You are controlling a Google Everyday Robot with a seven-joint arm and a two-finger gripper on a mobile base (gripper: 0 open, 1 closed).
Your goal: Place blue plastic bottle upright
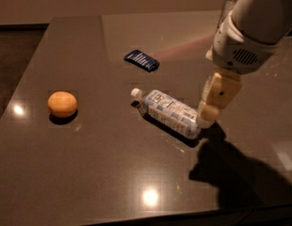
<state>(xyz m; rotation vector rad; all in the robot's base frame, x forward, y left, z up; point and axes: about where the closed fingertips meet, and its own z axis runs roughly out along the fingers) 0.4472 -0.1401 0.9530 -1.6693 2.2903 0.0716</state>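
The blue plastic bottle (169, 113) lies on its side mid-counter (89, 173), cap toward 10 o'clock. The hand (205, 120) hangs at its 4 o'clock end, apparently lining up a grasp; whether released or clenched cannot be told.

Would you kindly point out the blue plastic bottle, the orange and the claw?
blue plastic bottle (168, 113), camera view, label at mid-body.
orange (62, 103), camera view, centre of fruit.
claw (205, 119), camera view, tip, by the bottle's base.

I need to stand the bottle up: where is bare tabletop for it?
Bare: the stretch between the orange and the blue plastic bottle, and the front strip of the table. Crowded: the bottle's base end, where the gripper sits, blue packet behind.
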